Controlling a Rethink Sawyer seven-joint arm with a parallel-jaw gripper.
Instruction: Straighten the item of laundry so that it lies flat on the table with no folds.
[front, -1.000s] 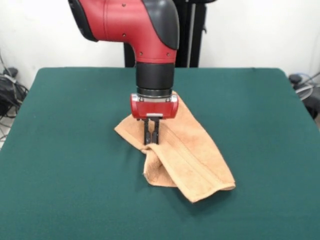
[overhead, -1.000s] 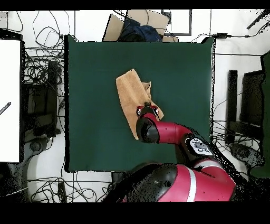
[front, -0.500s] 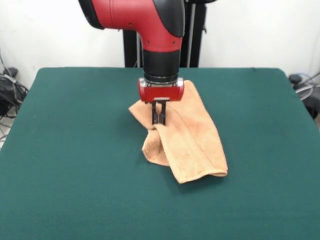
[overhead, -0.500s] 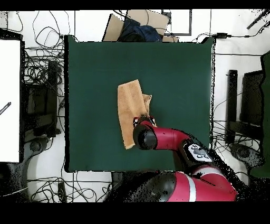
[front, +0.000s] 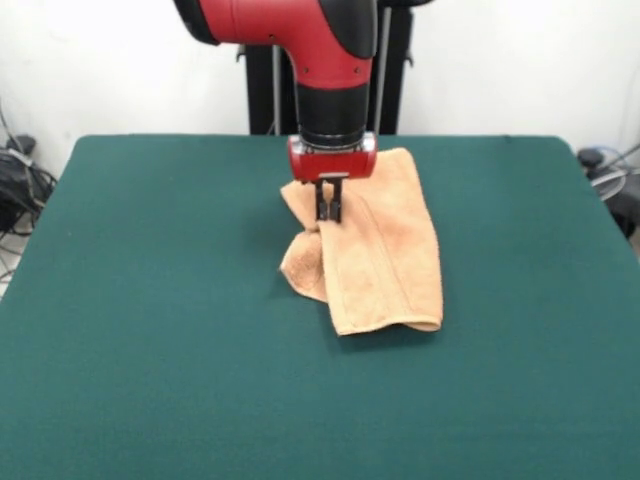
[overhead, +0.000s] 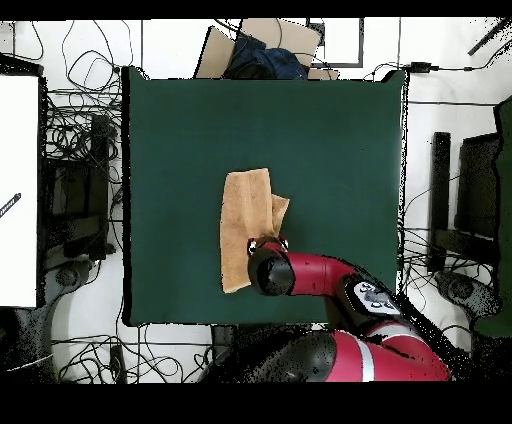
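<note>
The item of laundry is a peach-orange towel, folded over itself into a long strip on the green table. A bunched flap hangs out on its left side in the front view. My gripper points straight down with its fingers shut on a raised fold of the towel near its far end. In the overhead view the red arm covers the gripper and the towel's end closest to the robot's base.
Cables and stands lie on the floor around the table. A cardboard box with dark cloth sits beyond the table's top edge in the overhead view. A white board stands at the left there.
My gripper has dragged the towel towards the robot's side of the table, staying shut on it. The towel has swung from a diagonal into a straighter strip.
</note>
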